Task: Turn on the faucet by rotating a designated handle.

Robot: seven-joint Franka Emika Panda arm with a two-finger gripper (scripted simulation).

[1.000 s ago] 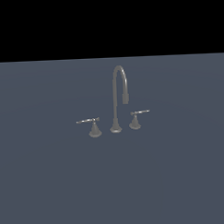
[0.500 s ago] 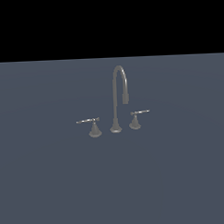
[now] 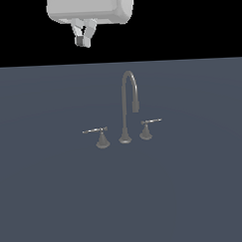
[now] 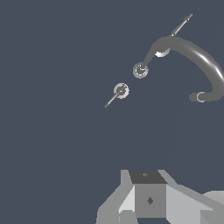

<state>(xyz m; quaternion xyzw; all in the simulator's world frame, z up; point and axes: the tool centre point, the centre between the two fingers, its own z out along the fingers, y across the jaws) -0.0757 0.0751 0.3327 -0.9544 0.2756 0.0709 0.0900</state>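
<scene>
Your gripper (image 3: 83,39) has come into view high above the faucet (image 3: 125,118), jaws seemingly together. You'll find the handle (image 3: 98,135) below, at the exterior view's left, lever horizontal.

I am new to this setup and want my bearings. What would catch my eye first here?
The tall arched spout of the faucet stands out first, near the middle of the dark flat surface. A lever handle sits on each side of it; the handle toward the exterior view's left has the longer rod. High above, at the exterior view's top left, the pale arm with its end effector hangs far from the faucet.
</scene>
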